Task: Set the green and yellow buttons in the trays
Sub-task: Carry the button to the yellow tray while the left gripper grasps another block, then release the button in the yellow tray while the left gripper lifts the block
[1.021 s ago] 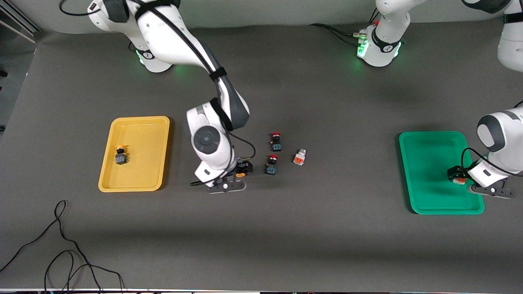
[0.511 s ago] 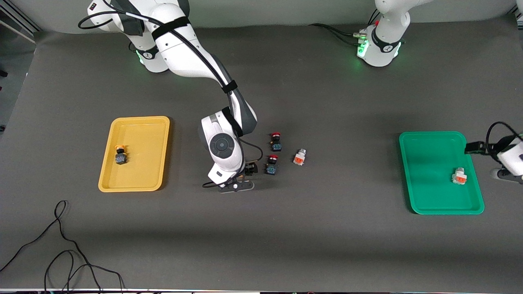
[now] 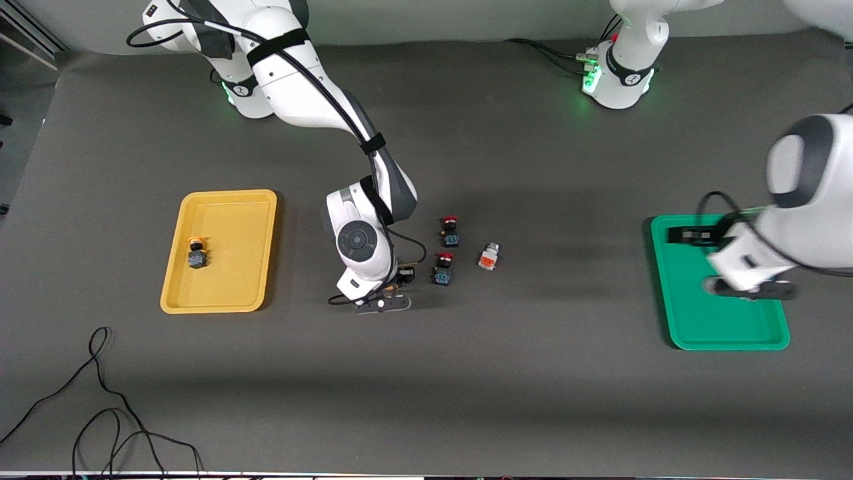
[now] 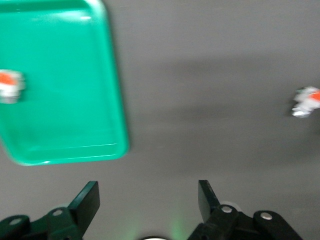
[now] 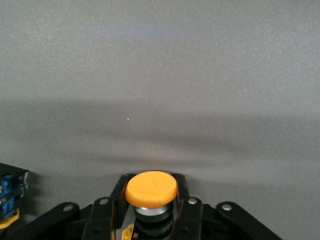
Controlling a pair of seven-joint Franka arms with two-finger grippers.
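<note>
Our right gripper (image 5: 150,212) grips the yellow-capped button (image 5: 151,188); the yellow tray (image 3: 230,200) lies well off toward the right arm's end. Our left gripper (image 4: 147,202), seemingly over the green tray (image 4: 107,75), gapes empty.

Trays (image 3: 226,200), switches (image 3: 450,231) on grey table (image 3: 506,400)

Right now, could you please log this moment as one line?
right gripper: shut on yellow button | left gripper: open, empty | green tray: one white button | yellow tray
</note>
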